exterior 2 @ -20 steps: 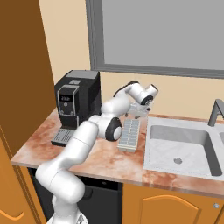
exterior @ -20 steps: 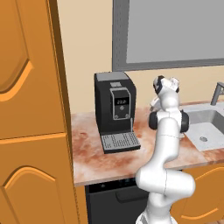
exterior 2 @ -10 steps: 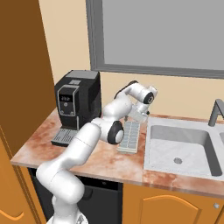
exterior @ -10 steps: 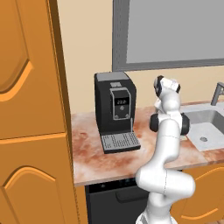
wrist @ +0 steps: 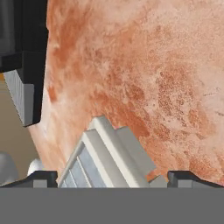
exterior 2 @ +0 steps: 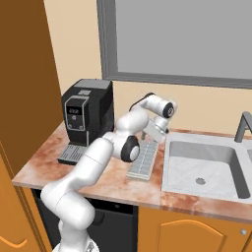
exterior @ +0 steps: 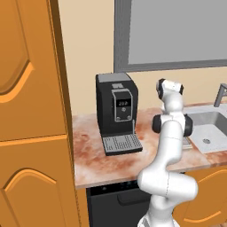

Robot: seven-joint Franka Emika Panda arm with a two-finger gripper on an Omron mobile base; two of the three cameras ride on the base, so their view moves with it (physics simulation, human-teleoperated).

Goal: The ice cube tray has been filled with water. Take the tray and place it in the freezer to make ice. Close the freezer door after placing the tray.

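White arm [exterior 2: 98, 157] folded forward, pincer [wrist: 111, 177] angled down, jaws spread wide

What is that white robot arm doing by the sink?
The white robot arm's gripper holds the pale grey-white ice cube tray, which is tilted over the reddish marbled counter between the black coffee machine and the grey sink. It has already picked the tray up.

Left base view: behind arm, leftward, looks forward-down over table [exterior: 102, 164]. Right base view: behind, rightward, same table, coffee machine [exterior 2: 86, 115] shared. Hand view: close, faces down at table just beyond hand [wrist: 111, 177].
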